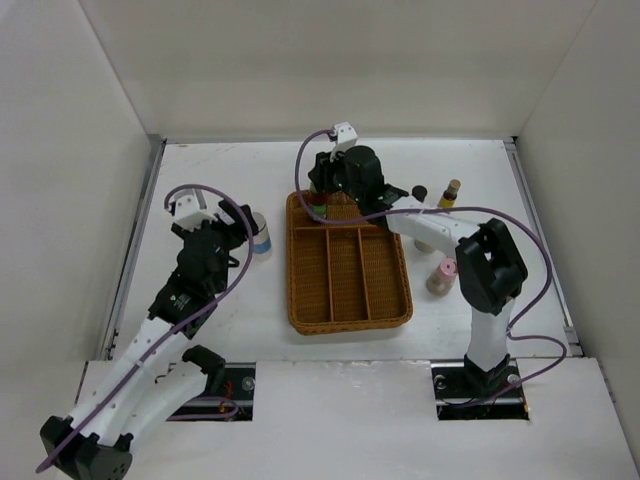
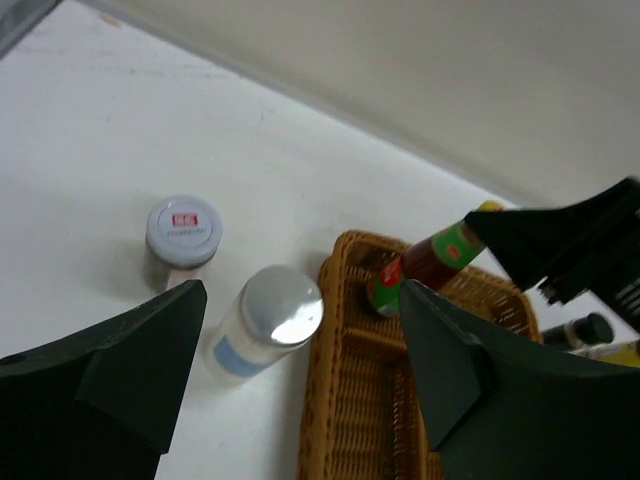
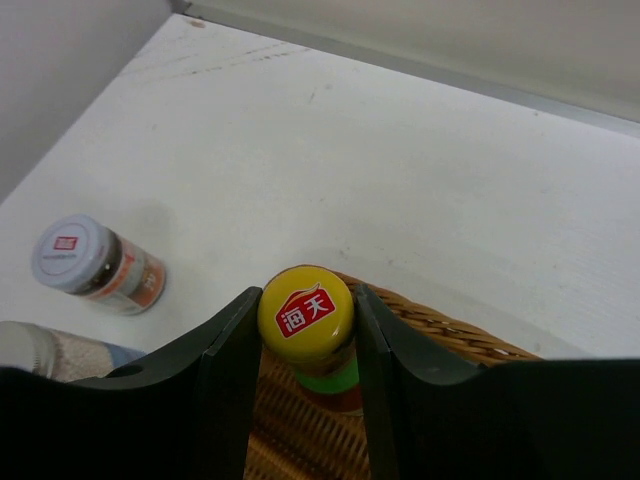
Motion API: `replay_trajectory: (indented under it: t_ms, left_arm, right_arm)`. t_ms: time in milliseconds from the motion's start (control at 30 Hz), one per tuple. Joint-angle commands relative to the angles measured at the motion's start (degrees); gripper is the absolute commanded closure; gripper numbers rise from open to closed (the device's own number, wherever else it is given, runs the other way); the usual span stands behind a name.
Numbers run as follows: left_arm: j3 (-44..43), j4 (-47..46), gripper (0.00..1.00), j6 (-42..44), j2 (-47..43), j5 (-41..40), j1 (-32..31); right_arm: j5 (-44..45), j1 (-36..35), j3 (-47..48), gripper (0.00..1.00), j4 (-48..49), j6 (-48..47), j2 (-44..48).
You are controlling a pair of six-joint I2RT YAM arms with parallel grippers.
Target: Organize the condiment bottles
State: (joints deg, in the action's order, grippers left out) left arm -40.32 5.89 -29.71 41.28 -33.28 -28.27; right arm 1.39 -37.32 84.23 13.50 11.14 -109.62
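Note:
My right gripper [image 3: 306, 345] is shut on a sauce bottle with a yellow cap [image 3: 306, 313]. It holds the bottle tilted over the far left corner of the wicker basket [image 3: 455, 338]. The same bottle shows red and green in the left wrist view [image 2: 432, 262]. My left gripper [image 2: 300, 365] is open and empty. It hovers over a white bottle with a silver cap and blue label [image 2: 264, 322], which stands just left of the basket [image 2: 365, 410]. A spice jar with a white lid [image 2: 183, 234] stands beyond it. From above, the left gripper [image 1: 243, 226] is beside the white bottle [image 1: 262, 238].
The basket [image 1: 300, 300] has long divided compartments. To its right stand a brown bottle with a yellow cap [image 1: 450, 193], a dark-capped bottle [image 1: 420, 192] and a pink-capped bottle [image 1: 441, 277]. White walls close in the table on three sides.

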Motion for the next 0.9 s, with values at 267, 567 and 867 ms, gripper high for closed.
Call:
replay_trajectory:
  t_ms: [267,567,867]
  left_arm:
    - [8.1,-1.0,0.17,-2.9,-0.1,0.4,-0.3]
    - [8.1,-3.2,0.16,-2.7,2.2,0.1,-1.9]
    - [8.1,-4.2,0.15,-2.2,4.9,-0.2,-1.6]
  right_arm:
    - [6.3,-5.3,1.1,0.75,11.4,-6.3,1.0]
    - [7.2,-5.5,2.9,0.76,10.3,-7.1,1.0]
    - [7.7,-5.8,-3.0,0.65,13.2,-3.8,0.3]
